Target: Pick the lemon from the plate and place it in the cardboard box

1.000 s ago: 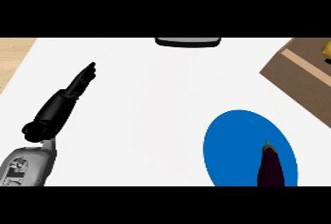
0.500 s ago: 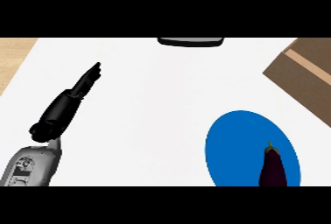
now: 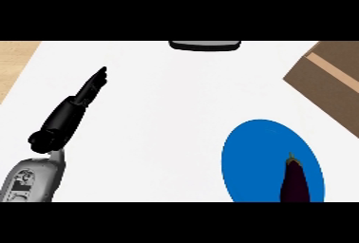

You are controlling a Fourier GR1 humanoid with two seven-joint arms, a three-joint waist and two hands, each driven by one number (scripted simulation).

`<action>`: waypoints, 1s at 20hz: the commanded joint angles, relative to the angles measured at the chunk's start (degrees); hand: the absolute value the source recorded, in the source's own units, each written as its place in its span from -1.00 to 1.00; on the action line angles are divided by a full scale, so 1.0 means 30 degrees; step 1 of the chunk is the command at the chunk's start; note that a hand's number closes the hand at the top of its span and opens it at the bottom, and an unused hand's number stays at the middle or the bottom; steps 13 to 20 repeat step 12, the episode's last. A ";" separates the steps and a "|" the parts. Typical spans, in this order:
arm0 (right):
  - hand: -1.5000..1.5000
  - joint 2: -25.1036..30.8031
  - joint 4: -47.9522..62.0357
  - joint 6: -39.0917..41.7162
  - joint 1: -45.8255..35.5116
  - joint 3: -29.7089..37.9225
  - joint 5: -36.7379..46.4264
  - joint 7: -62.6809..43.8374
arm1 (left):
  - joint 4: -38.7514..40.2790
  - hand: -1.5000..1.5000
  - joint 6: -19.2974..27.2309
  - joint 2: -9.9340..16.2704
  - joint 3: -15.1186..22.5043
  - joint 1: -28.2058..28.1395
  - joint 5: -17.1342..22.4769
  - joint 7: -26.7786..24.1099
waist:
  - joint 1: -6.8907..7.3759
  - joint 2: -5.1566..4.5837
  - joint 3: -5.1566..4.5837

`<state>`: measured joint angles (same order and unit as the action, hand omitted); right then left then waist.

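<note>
— What do we see of our hands?
— Only our left hand (image 3: 79, 103), fingers straight, holding nothing, above the white worktop (image 3: 168, 109).
— And the fruit?
— We see no lemon; a dark purple eggplant (image 3: 294, 181), it seems, lies on the blue plate (image 3: 252, 156), cardboard box (image 3: 329, 78) beyond at right.

Left hand (image 3: 73, 109), black, fingers straight and together, pointing up and right, grey forearm (image 3: 32, 179) entering from lower left edge, right hand out of view
</note>
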<state>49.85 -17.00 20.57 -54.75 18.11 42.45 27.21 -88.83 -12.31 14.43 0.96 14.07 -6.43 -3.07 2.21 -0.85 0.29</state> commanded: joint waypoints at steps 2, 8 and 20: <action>-1.00 -0.0209 0.1802 0.0578 -0.1078 0.5176 -0.5008 0.0198 | 0.0075 0.00 -0.0359 0.0673 -0.0538 -0.0122 0.0163 -0.0533 | -0.0206 0.0046 0.0038; -1.00 0.1880 0.3899 0.0669 -0.1244 0.8534 -0.7999 -0.2902 | -0.0110 0.00 -0.0166 0.0091 -0.0114 0.0044 0.0059 -0.0255 | 0.0132 -0.0191 0.0031; -1.00 0.2161 0.3550 0.0166 0.0462 0.9160 -0.8677 -0.1755 | 0.0432 0.00 -0.0008 -0.0166 -0.0067 0.0217 -0.0100 -0.0342 | 0.0104 -0.0217 0.0032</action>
